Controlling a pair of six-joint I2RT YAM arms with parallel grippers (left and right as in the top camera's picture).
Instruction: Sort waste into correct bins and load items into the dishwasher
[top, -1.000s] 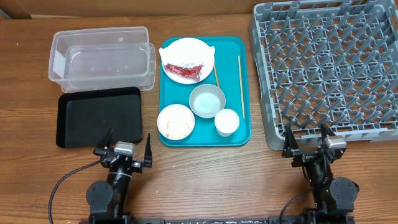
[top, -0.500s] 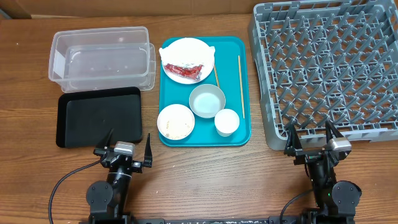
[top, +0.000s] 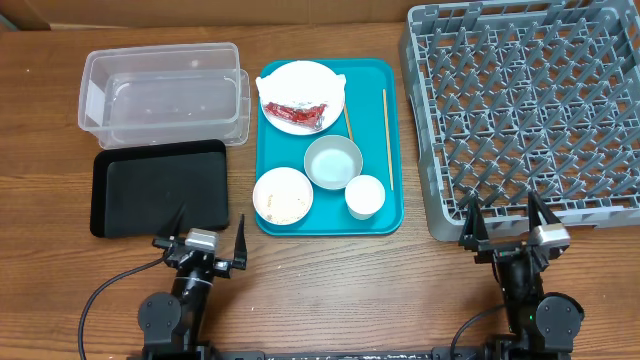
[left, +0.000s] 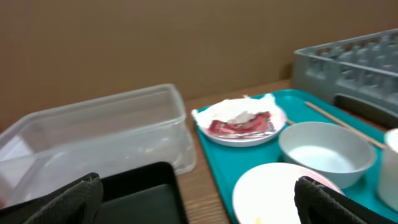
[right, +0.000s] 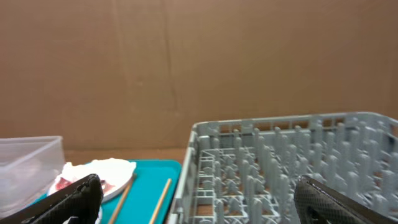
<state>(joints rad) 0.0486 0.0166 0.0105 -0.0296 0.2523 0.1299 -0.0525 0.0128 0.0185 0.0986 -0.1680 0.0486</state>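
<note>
On the teal tray (top: 372, 82) a round white plate (top: 333, 98) holds a crumpled white napkin (top: 280, 81) and a red wrapper (top: 297, 111). Below it sit a pale grey bowl (top: 333, 161), a white bowl (top: 283, 195) with rice grains, and a small white cup (top: 365, 195). Two chopsticks (top: 386, 135) lie at the tray's right. The clear tub (top: 160, 92) and the black tray (top: 160, 187) are at the left, the grey rack (top: 525, 110) at the right. My left gripper (top: 205, 236) is open and empty below the black tray. My right gripper (top: 505, 222) is open and empty at the rack's front edge.
A brown cardboard wall (right: 199, 62) stands behind the table. Bare wooden tabletop (top: 340, 280) runs along the front between the two arms. The rack's upright pegs (right: 273, 168) rise just ahead of the right gripper.
The right arm has shifted slightly to the right and upward. The left arm and all objects have not moved.
</note>
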